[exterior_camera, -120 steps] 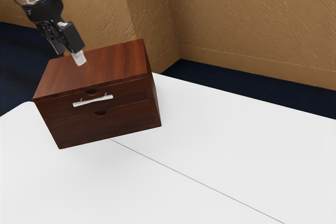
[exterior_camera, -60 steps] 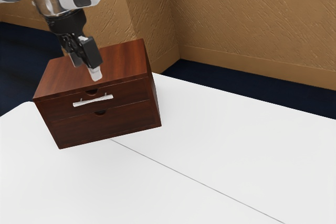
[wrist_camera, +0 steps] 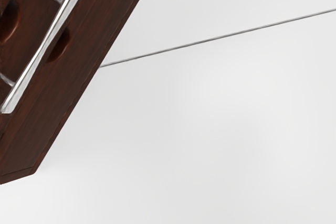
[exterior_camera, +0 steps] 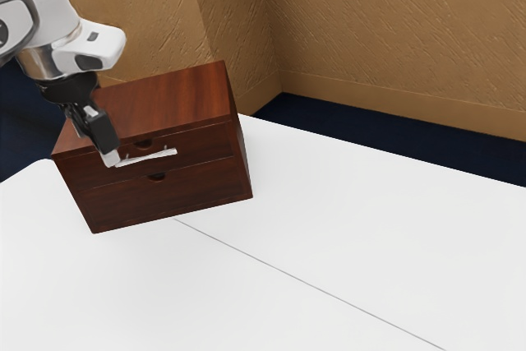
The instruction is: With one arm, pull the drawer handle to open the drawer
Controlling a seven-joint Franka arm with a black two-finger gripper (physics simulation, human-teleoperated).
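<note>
Drawer handle (exterior_camera: 145, 157), a silver bar on the upper front of the wooden cabinet (exterior_camera: 177, 96) on the white table (exterior_camera: 370, 236), has my gripper (exterior_camera: 108, 154) at its end, grip unreadable; I should centre, then pull straight outward

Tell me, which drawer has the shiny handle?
The top drawer: a silver handle runs across its front. The bottom drawer has only a small notch.

Wooden cabinet (exterior_camera: 177, 92) on white table (exterior_camera: 370, 236), hand (exterior_camera: 108, 154) at one end of silver handle (exterior_camera: 149, 156), upper drawer (exterior_camera: 201, 145) flush.
</note>
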